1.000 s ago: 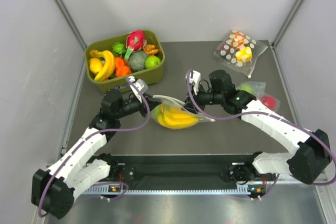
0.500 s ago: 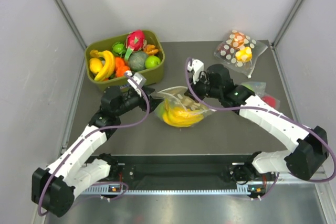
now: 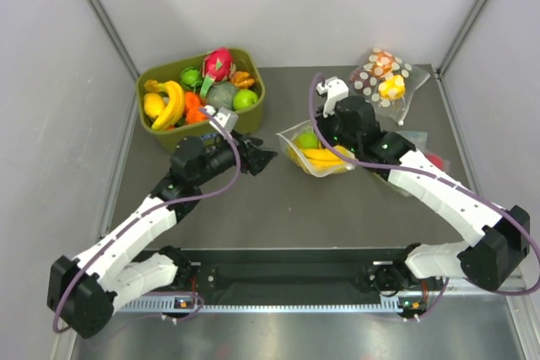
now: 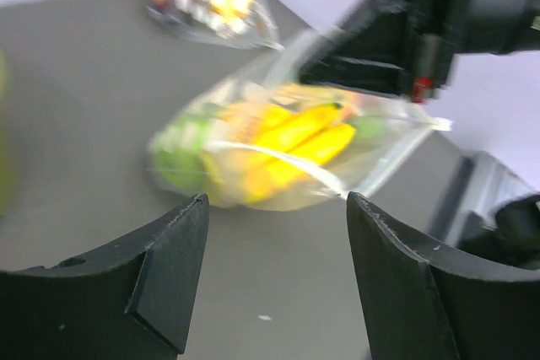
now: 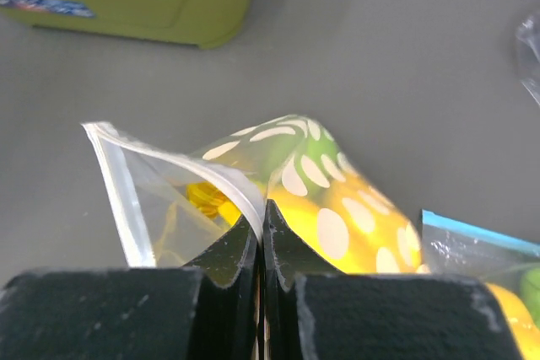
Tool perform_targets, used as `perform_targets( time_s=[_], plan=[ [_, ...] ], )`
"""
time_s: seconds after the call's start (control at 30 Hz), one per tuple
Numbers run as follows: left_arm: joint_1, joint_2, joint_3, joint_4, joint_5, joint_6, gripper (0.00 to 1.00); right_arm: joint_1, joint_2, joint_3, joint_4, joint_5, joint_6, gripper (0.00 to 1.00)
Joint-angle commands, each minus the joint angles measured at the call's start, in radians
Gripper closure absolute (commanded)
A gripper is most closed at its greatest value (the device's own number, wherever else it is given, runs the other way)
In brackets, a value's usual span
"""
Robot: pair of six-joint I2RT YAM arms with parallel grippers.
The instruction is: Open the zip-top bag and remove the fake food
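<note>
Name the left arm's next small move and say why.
Probably ease the left gripper toward the parted mouth of the zip-top bag to reach for the banana bunch. Its jaws stand open and empty, apart from the bag, while the right gripper is shut on one lip of the mouth, and the fruit lies inside.

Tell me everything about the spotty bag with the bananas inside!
The zip-top bag is clear, floppy plastic with white dots and a zip strip along one edge. Inside are a yellow banana bunch and a green apple. Its mouth looks parted. It is over the middle of the table, and the right hand pinches its top edge. Nothing else seems to touch it.
</note>
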Motion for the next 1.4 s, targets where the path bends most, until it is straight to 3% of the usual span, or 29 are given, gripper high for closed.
perform_targets(
  time_s=[0.0, 0.1, 0.3, 0.77, 0.87, 0.9, 1.0, 1.03, 1.23, 1.37],
  plan=[
    [-0.122, 0.056, -0.019, 0.140, -0.067, -0.159, 0.30, -0.007, -0.017, -0.042, 0.099, 0.121, 0.074, 1.00],
    [-0.182, 0.117, -0.016, 0.180, -0.125, -0.229, 0.29, 0.000, -0.021, -0.076, 0.134, 0.126, 0.097, 1.00],
    [-0.196, 0.243, -0.023, 0.257, -0.151, -0.315, 0.27, 0.035, -0.005, -0.082, 0.132, 0.143, 0.096, 1.00],
    [-0.201, 0.438, 0.036, 0.273, -0.183, -0.323, 0.24, 0.128, -0.020, -0.157, 0.171, 0.133, 0.134, 1.00],
    [-0.201, 0.434, 0.033, 0.250, -0.215, -0.314, 0.38, 0.144, -0.021, -0.174, 0.179, 0.129, 0.146, 1.00],
    [-0.201, 0.426, 0.031, 0.236, -0.229, -0.312, 0.59, 0.147, -0.023, -0.178, 0.182, 0.130, 0.149, 1.00],
    [-0.199, 0.397, 0.014, 0.187, -0.268, -0.300, 0.94, 0.153, -0.026, -0.185, 0.186, 0.155, 0.153, 1.00],
    [-0.199, 0.388, 0.010, 0.158, -0.277, -0.297, 0.99, 0.153, -0.026, -0.174, 0.176, 0.167, 0.151, 1.00],
    [-0.199, 0.285, 0.002, -0.019, -0.330, -0.246, 1.00, 0.151, -0.041, -0.136, 0.133, 0.302, 0.108, 1.00],
    [-0.198, 0.231, 0.037, -0.221, -0.407, -0.225, 1.00, 0.151, -0.051, -0.122, 0.113, 0.367, 0.097, 1.00]
  ],
)
